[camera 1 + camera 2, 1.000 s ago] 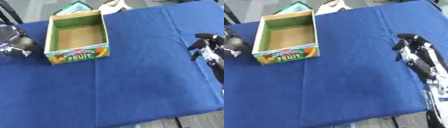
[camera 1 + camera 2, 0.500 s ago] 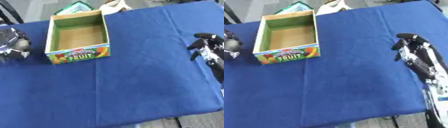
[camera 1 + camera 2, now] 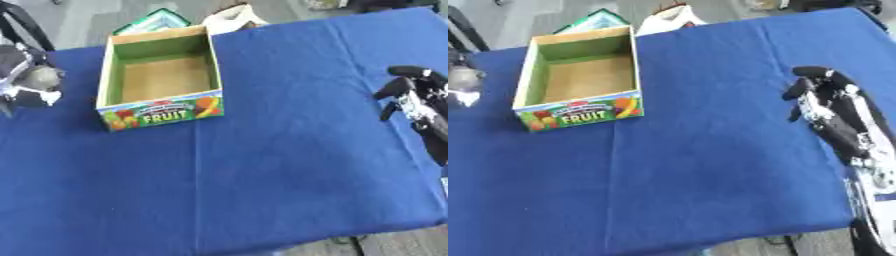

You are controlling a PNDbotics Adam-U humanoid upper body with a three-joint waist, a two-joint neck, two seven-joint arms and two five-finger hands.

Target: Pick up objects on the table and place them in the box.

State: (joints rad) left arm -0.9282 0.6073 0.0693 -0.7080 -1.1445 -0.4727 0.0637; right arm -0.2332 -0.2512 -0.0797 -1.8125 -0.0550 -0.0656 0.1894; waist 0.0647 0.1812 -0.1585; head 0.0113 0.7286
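Box: cardboard fruit box (image 3: 160,80), open top, sitting on the blue tablecloth (image 3: 262,165) at the far left of centre; its floor shows bare, with nothing visible inside.
Object: a rounded grey-and-white thing (image 3: 39,80) at the left edge, just beside the box's left wall and seemingly above the cloth; this looks like the item to be placed.
Left hand: dark shape (image 3: 16,62) wrapped over that thing; fingers seem curled round it, so I judge it held.
Step in hand: likely carrying the thing over to the box.
How to do it well: bring it across the left wall with clearance, centre it over the bare floor, lower it inside before the fingers part; clipping the rim could shove the light box along the cloth.
Right hand: black fingers (image 3: 815,92) bent and drooping near the right edge, well apart from the box, holding nothing.
Hidden: the left hand is cut off by the picture's edge and blurred; what the grey thing is cannot be made out.
Beyond the table: a green-edged item (image 3: 157,21) and a white one (image 3: 229,16) lie partly behind the far edge, unclear.
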